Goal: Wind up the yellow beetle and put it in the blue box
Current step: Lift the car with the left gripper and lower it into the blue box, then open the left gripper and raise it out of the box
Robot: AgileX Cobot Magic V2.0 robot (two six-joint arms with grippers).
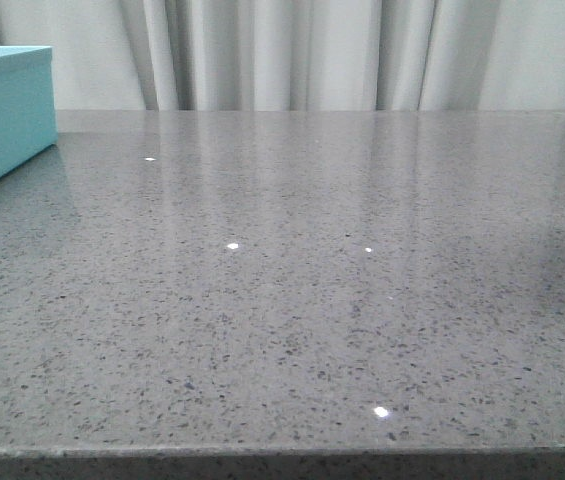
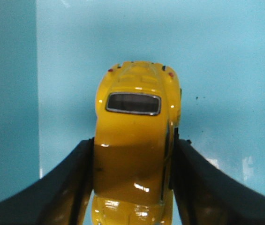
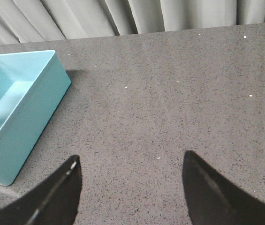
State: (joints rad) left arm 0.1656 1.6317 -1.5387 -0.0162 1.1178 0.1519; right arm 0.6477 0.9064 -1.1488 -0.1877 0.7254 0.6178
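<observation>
Beetle status: your left gripper (image 2: pixel 132 183) had its jaws clamped on both flanks of the yellow beetle (image 2: pixel 137 140), holding it over the pale floor inside the blue box (image 2: pixel 226 70). The left wrist view showed the car's rear window facing the camera. From the right wrist view, a sliver of yellow with one wheel sat inside the box at the frame edge. Your right gripper (image 3: pixel 130 187) hung above bare grey speckled bench (image 3: pixel 170 93), jaws spread wide, nothing between them. Front view caught only the box's corner at the bench's far left.
</observation>
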